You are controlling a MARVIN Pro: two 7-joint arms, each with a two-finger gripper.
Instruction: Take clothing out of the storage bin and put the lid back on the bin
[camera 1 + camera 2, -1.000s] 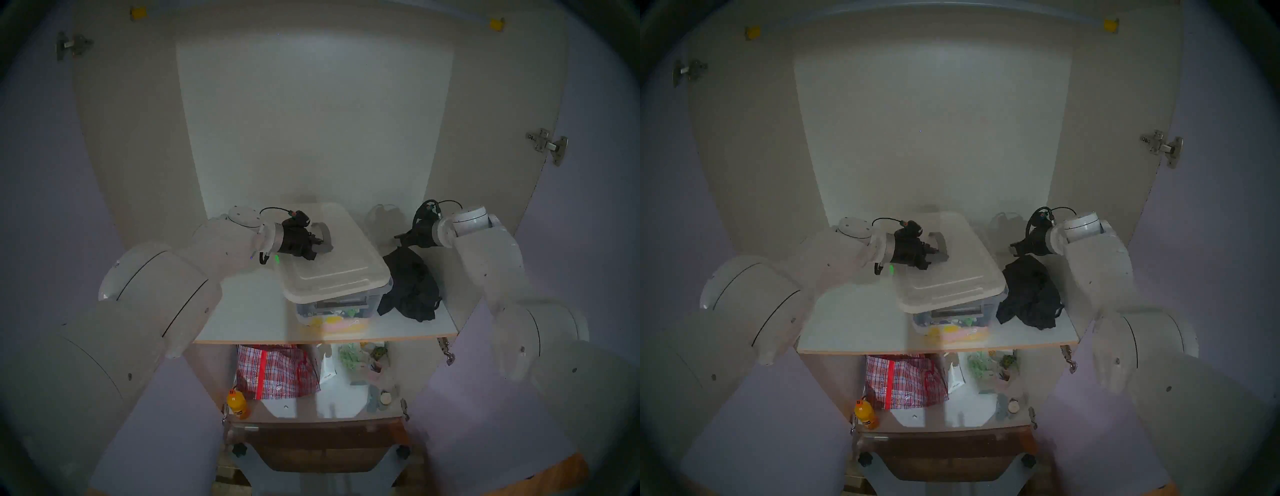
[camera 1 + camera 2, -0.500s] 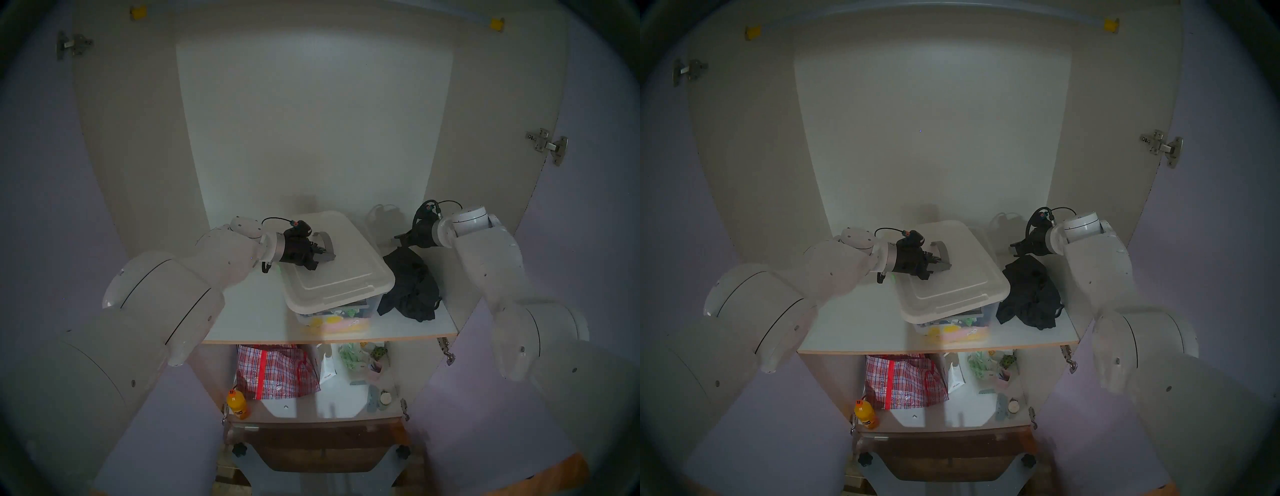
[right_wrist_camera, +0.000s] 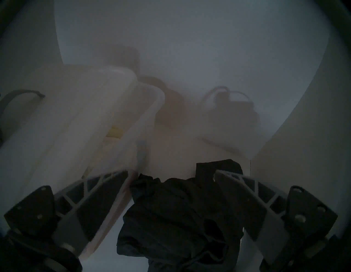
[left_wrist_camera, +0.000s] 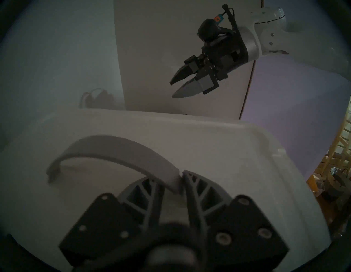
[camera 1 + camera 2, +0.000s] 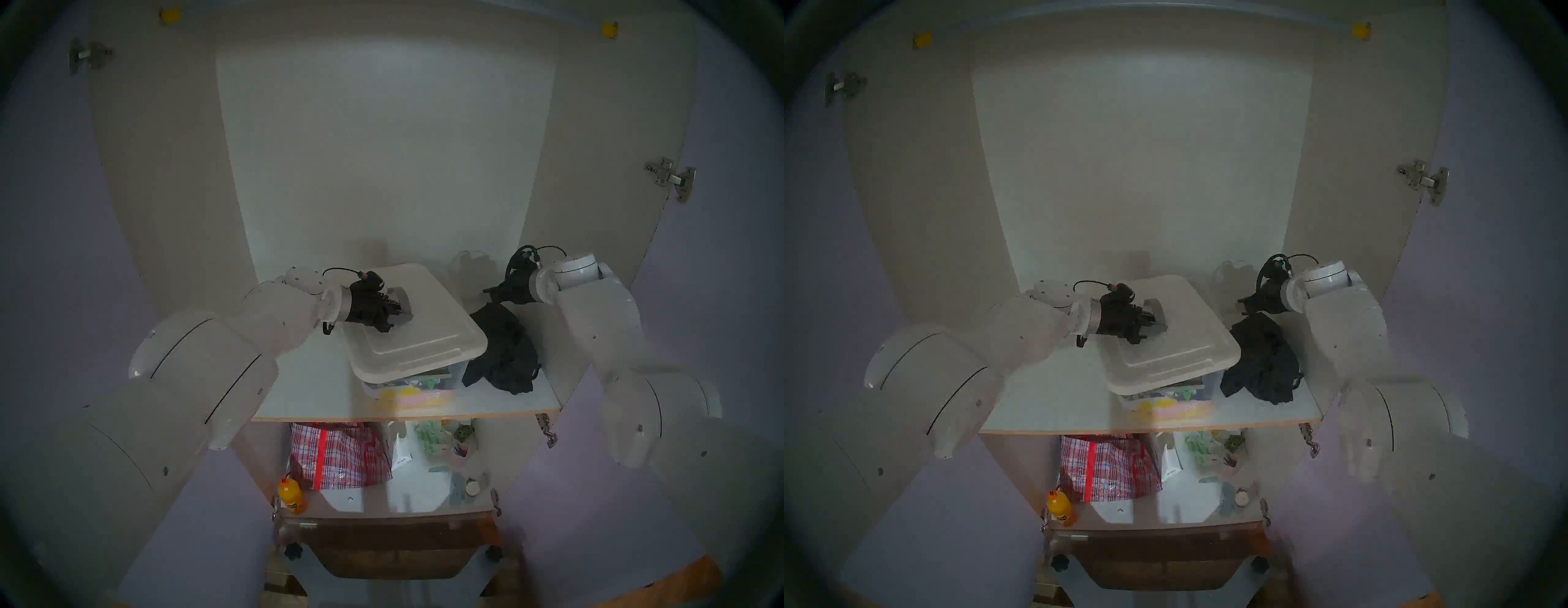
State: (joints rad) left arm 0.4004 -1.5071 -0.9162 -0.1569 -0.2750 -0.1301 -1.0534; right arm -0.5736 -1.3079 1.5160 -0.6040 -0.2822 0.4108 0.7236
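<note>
Left gripper (image 4: 171, 182) fingers astride grey strap handle (image 4: 117, 150) of milky-white rectangular plastic lid (image 5: 428, 327), grip unclear; right gripper (image 3: 171, 177) spread wide above crumpled black fabric garment (image 3: 176, 214).

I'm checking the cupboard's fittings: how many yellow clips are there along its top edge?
2: one yellow clip at the top left, the other at the top right. More may lie outside the view.
</note>
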